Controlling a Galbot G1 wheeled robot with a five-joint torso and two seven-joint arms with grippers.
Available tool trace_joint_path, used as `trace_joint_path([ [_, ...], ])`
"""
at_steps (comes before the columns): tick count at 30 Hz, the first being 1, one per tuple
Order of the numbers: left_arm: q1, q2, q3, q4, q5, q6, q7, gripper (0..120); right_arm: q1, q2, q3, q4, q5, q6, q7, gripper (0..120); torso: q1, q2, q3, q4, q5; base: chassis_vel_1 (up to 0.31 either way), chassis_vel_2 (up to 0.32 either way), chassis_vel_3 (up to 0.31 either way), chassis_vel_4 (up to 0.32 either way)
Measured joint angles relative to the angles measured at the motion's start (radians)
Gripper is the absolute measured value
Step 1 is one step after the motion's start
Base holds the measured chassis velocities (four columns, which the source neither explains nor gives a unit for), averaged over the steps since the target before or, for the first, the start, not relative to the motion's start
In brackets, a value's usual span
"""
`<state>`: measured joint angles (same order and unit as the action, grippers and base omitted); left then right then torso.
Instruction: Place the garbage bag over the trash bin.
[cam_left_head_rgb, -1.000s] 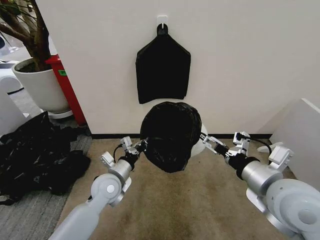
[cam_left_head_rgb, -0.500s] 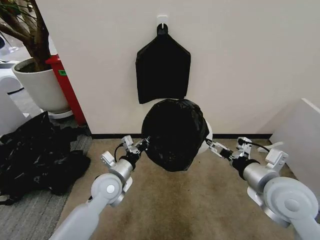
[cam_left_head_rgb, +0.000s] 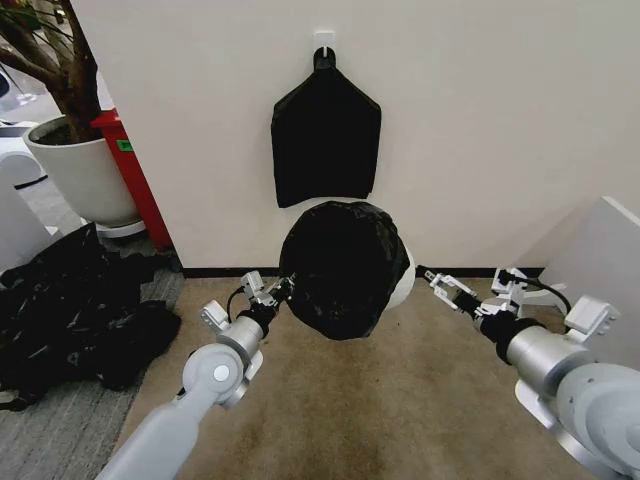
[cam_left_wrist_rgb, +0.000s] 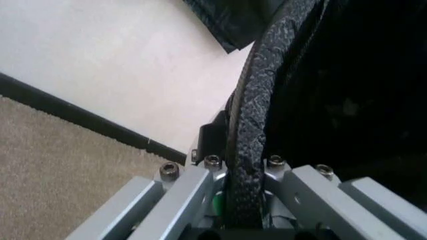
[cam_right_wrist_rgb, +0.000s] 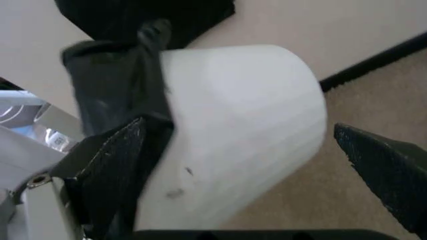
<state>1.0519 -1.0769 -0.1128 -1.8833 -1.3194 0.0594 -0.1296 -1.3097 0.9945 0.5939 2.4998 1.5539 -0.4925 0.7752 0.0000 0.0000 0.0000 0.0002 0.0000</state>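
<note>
Right gripper (cam_left_head_rgb: 444, 289) has pulled back, jaws apart, clear of the trash bin (cam_left_head_rgb: 403, 283). Left gripper (cam_left_head_rgb: 276, 290) pinches the garbage bag (cam_left_head_rgb: 343, 268) draped over the bin's mouth. Likely next: seating the rim edge evenly.

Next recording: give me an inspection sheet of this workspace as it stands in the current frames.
Surface: beige carpet.
Job's things: garbage bag stretched over the mouth of the trash bin, its white side showing on the right.
Clutter: black plastic heap on the floor at left.
Grippers: left gripper shut on the garbage bag's edge; right gripper open, apart from the bin.
Cables: thin cable on the right wrist.
Surroundings: black bundle hung on the wall; plant pot; red object.
</note>
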Motion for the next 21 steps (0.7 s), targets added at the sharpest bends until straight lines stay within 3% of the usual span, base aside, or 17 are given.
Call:
trace_joint_path([
  [15,0.004,0.001,0.0,-0.012,0.008,-0.001,0.009,1,0.036,0.0,-0.063,0.004,-0.039,-0.001,0.022,100,0.0,0.0,0.0,-0.0002,0.0,0.0,0.0,0.0,0.0],
  [21,0.006,0.004,0.0,-0.033,0.003,-0.001,0.009,1,-0.008,0.015,-0.062,-0.061,-0.128,-0.027,-0.057,100,0.0,0.0,0.0,-0.0003,0.0,0.0,0.0,0.0,0.0],
])
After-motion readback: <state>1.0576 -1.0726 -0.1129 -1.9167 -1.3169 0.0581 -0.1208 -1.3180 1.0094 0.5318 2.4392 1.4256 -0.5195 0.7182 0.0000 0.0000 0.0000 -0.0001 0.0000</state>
